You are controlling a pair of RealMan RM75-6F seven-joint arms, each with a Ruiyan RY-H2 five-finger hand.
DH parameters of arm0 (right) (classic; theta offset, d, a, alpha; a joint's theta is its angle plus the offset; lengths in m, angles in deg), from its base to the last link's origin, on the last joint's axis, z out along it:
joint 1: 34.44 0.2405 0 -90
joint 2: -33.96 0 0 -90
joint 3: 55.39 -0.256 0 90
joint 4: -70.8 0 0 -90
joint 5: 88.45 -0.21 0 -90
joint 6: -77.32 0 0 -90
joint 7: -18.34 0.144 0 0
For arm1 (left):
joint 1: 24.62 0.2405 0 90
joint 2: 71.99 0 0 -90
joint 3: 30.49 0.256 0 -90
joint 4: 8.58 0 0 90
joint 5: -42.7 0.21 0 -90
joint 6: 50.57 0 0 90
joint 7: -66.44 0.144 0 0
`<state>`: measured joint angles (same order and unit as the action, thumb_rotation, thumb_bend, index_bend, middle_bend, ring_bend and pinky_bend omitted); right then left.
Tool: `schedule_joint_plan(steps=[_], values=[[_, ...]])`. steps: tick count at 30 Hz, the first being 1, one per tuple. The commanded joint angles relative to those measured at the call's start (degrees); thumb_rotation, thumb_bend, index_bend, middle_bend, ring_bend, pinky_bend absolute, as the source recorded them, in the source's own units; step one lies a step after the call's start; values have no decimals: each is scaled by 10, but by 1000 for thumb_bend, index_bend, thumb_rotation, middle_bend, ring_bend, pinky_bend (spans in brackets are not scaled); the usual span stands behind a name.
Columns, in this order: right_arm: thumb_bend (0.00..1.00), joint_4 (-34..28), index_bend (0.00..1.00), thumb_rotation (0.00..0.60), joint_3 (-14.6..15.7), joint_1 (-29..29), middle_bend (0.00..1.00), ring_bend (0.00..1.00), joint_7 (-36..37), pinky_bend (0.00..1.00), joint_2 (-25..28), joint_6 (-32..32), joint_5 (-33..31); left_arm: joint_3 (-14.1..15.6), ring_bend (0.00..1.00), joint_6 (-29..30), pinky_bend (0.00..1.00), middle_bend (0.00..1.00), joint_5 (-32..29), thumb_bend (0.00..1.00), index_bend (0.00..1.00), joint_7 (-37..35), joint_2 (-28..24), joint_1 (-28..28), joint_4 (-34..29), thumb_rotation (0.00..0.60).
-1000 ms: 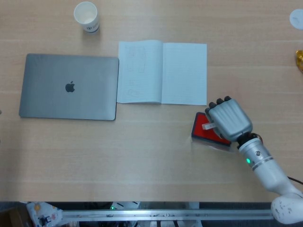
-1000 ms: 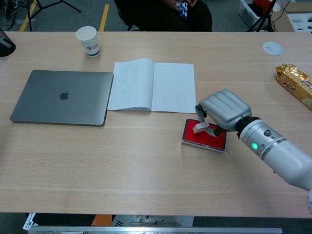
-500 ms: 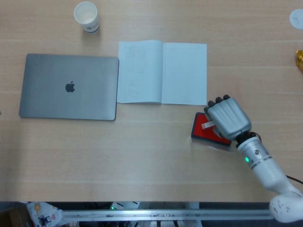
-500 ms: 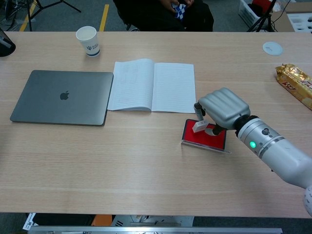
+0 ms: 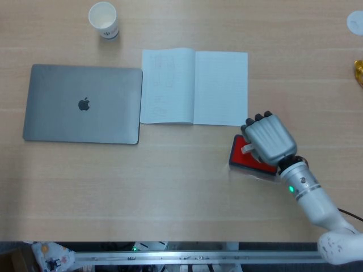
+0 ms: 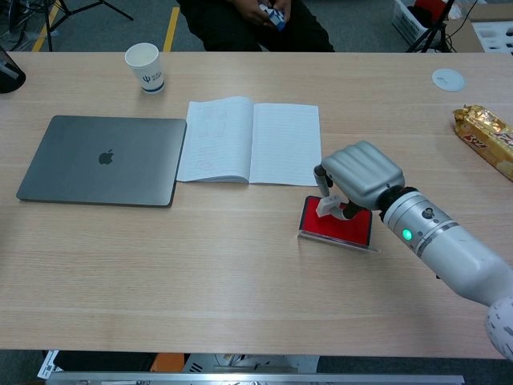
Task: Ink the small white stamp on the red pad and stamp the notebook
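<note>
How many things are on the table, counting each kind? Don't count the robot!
Laptop: 1
Paper cup: 1
Open notebook: 1
Red ink pad: 1
Small white stamp, held over the pad by the right hand: 1
Snack packet: 1
Round white lid: 1
Black holder: 1
Total: 8

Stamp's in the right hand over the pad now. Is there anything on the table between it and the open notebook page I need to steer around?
Nothing visible. The right hand holds the small white stamp over the red pad, and only bare table lies between the pad and the notebook. The laptop and paper cup sit beyond the notebook.
</note>
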<state>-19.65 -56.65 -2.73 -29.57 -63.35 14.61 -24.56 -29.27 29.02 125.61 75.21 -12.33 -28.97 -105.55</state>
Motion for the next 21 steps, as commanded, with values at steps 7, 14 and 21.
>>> schedule_joint_plan(steps=[7,14,21], values=[[219,1,658,600,0,2,536,437,3,416,-1,0,-3,0,272,1,256,280,2,180,319,-3,0,0,1,600],[255,-8,706,600,0,4,560,444,7,416,4,1,-7,0,271,1,256,279,1,180,319,-5,-1,1,2,600],[265,-51,726,600,-3,4,574,448,26,416,33,11,-23,2,271,-2,256,279,3,180,319,-3,-4,0,-3,600]])
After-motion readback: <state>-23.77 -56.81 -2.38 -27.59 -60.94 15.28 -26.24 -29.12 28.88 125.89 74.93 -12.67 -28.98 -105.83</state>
